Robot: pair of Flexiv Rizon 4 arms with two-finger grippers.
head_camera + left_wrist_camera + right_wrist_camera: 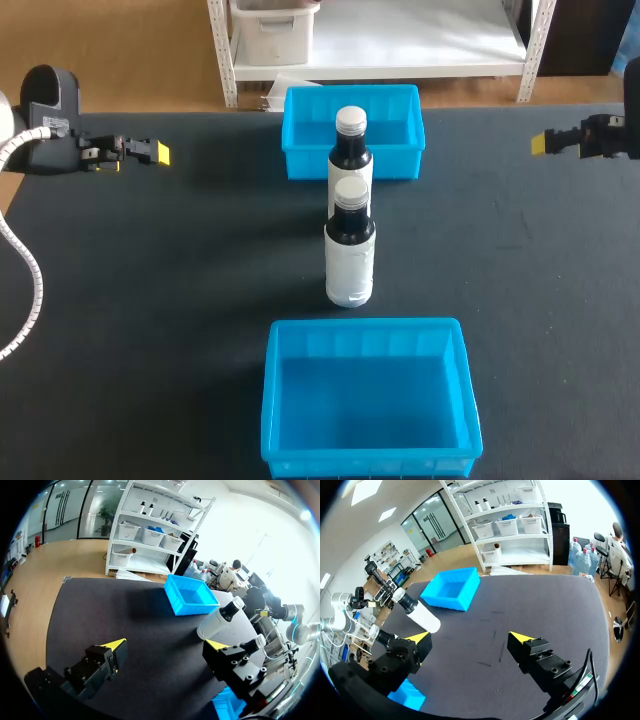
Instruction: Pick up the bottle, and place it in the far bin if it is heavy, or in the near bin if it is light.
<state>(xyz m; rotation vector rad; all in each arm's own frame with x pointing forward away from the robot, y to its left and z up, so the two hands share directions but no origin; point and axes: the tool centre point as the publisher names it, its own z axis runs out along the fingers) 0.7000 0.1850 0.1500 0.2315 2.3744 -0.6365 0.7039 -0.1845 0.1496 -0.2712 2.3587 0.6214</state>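
A wide table (150, 300) takes up most of the scene. Its top is a dark, matte charcoal that runs flat and even from six o'clock to the straight far edge at twelve. A few faint pale scuffs (527, 232) show out toward three o'clock from its middle.

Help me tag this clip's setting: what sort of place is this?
Probably a robotics lab bench: a dark table carries a far bin and near bin, both blue, two bottles stand between them, and the left gripper and right gripper flank it.
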